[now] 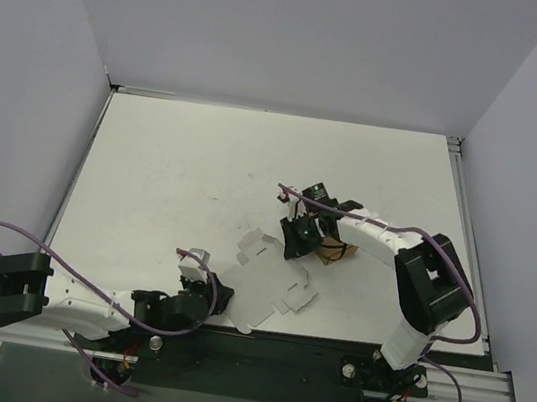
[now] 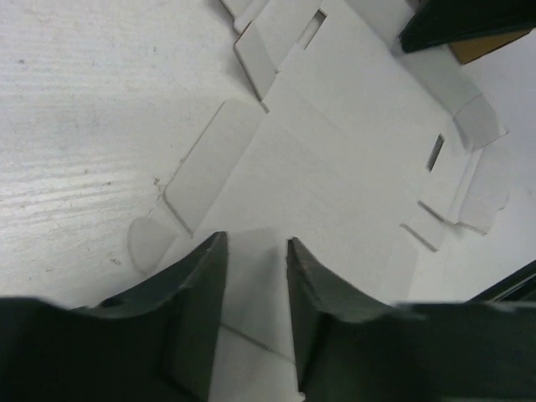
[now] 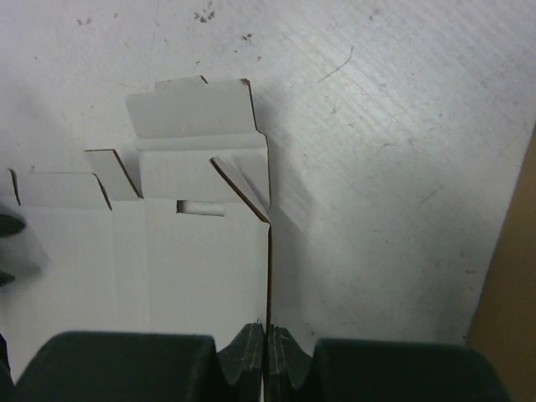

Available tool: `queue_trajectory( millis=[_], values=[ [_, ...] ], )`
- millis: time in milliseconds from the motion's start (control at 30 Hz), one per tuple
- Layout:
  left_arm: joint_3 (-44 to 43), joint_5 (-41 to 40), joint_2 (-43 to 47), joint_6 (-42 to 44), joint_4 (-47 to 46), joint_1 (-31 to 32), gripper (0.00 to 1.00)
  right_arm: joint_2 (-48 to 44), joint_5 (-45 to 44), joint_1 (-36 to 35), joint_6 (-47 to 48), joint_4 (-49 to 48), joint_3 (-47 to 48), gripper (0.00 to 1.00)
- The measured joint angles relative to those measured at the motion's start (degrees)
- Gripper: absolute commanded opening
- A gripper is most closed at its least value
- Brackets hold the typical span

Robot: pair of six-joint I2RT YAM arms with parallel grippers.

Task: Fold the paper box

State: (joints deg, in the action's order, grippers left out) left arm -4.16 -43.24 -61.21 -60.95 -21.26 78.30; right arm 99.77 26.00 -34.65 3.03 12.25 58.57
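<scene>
A: Paper box [image 1: 266, 282] — which gripper has hold of it?

B: Start at the right gripper [image 3: 268, 331]. In its wrist view the two fingers are pressed together at the bottom centre of the frame. The brown-lined right edge of the paper box [image 3: 193, 260] runs straight down into the seam between them, so it is clamped on that edge.

A: And the left gripper [image 2: 255, 243]?

B: Its fingers [image 2: 193, 285] stand apart at the bottom of the left wrist view, with a strip of white card showing in the gap. The jaws are released; they straddle a flap without pinching it.

A: Where does the card lie beyond the fingers?

B: Unfolded on the white table [image 1: 181, 178], low and centre in the overhead view, between the two grippers — the left gripper [image 1: 220, 290] at its lower left, the right gripper [image 1: 294, 243] at its upper right. In the left wrist view the paper box [image 2: 335, 159] spreads from the fingers toward the upper right, with tabs and two small slots visible. The edge held on the right throws a shadow on the table beside it, so that side sits lifted.

A: Anything else close by?

B: A small brown cardboard box [image 1: 330, 251], just right of the right gripper in the overhead view. It shows as a brown strip at the right edge of the right wrist view [image 3: 511, 276] and in the upper right corner of the left wrist view [image 2: 486, 46].
</scene>
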Motion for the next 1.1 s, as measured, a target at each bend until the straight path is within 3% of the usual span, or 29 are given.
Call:
queue_trajectory(
  millis=[33, 200, 333, 533, 733, 900, 1100],
  values=[
    [-0.1, 0.2, 0.7, 1.1, 0.0, 0.0, 0.69, -0.5, -0.2, -0.3, 0.1, 0.0, 0.0, 0.0],
    [-0.5, 1.8, 10.1, 9.0, 4.9, -0.7, 0.84, -7.1, -6.4, -5.6, 2.6, 0.0, -0.8, 0.0],
    [-1.6, 5.5, 21.7, 19.3, 8.7, -4.7, 0.85, -12.0, -11.7, -10.7, 6.2, 0.0, -0.7, 0.0],
    [-7.3, 19.2, 30.3, 34.9, 12.4, -19.3, 0.84, -14.1, -15.0, -13.5, 9.7, 2.6, 0.8, 0.0],
    [-13.4, 36.5, 23.1, 44.7, 12.0, -29.5, 0.78, -14.1, -16.8, -15.2, 11.3, 5.3, 2.4, 0.0],
    [-17.0, 45.2, 14.3, 50.0, 11.1, -30.0, 0.76, -14.1, -17.0, -15.8, 11.8, 5.8, 2.8, 0.0],
    [-19.3, 48.4, 9.3, 54.0, 9.0, -30.1, 0.75, -14.1, -17.0, -15.8, 11.9, 6.1, 2.8, 0.0]
  ],
)
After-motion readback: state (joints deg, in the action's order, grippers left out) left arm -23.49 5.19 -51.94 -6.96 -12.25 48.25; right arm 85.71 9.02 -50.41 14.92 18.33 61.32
